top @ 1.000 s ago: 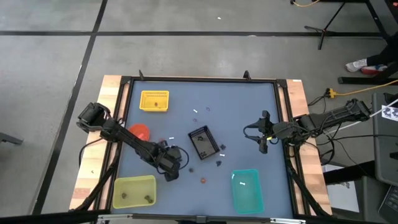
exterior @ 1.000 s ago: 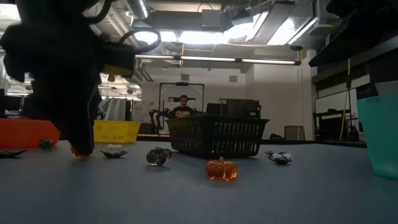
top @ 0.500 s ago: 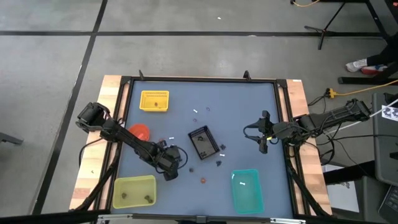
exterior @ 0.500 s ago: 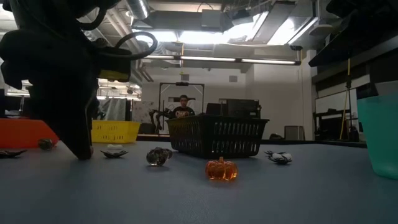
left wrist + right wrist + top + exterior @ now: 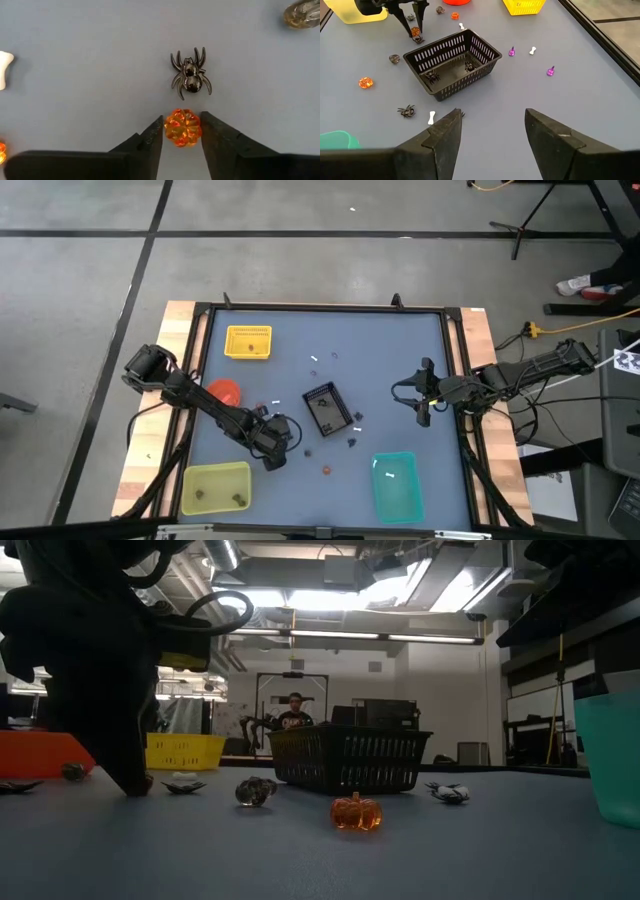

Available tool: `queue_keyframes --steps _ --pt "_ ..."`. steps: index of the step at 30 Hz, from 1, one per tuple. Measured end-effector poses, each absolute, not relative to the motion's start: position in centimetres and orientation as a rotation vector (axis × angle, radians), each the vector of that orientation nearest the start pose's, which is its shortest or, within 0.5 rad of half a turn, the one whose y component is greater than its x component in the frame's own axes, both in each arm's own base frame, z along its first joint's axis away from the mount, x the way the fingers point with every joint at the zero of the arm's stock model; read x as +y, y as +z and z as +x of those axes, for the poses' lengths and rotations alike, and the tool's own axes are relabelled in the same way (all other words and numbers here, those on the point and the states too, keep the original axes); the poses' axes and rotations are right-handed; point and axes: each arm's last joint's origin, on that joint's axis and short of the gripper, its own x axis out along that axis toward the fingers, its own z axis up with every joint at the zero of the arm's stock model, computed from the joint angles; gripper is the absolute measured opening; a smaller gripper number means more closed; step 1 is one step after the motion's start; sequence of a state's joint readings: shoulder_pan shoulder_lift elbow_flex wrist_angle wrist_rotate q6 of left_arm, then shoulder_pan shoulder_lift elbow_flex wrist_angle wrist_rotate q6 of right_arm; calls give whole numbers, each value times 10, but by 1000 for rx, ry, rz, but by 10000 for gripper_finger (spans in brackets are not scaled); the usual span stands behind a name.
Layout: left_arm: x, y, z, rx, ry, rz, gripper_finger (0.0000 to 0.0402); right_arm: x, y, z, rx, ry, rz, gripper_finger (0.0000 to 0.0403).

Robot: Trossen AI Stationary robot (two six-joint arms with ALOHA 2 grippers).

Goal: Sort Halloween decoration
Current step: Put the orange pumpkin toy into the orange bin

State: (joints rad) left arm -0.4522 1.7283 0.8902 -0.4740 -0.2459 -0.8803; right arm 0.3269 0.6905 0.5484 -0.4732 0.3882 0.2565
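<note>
The Halloween decoration lies scattered on the blue table. An orange pumpkin trinket (image 5: 183, 127) sits between the fingers of my left gripper (image 5: 182, 135), near the table's front left. My left gripper (image 5: 272, 459) also shows in the low view (image 5: 130, 778). A black spider (image 5: 190, 75) lies on the table just beyond the pumpkin. A second pumpkin (image 5: 356, 812) rests farther right. My right gripper (image 5: 492, 130) hangs open above the table's right side (image 5: 422, 417), holding nothing. My left gripper pinches the orange pumpkin trinket by its two opposite sides (image 5: 168, 128), between the tips of its two fingers. The fingers come steeply from above. The pumpkin rests on the table.
A black basket (image 5: 325, 408) with spiders stands mid-table. A yellow basket (image 5: 248, 342) is at the far left, an orange bowl (image 5: 224, 391) at the left, a yellow-green tray (image 5: 215, 487) at the front left, and a teal container (image 5: 396, 483) at the front right. Small bones and purple trinkets (image 5: 550, 71) lie loose.
My left gripper has stayed where it was, and its fingers have drawn together onto the orange pumpkin. The pumpkin has kept its place on the table.
</note>
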Motion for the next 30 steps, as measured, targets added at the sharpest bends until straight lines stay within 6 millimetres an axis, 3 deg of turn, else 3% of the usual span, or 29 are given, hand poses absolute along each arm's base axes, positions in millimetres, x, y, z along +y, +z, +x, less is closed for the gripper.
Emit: queue_keyframes --steps 30 --pt "-122 129 268 1184 371 -309 65 36 242 141 563 -132 34 215"
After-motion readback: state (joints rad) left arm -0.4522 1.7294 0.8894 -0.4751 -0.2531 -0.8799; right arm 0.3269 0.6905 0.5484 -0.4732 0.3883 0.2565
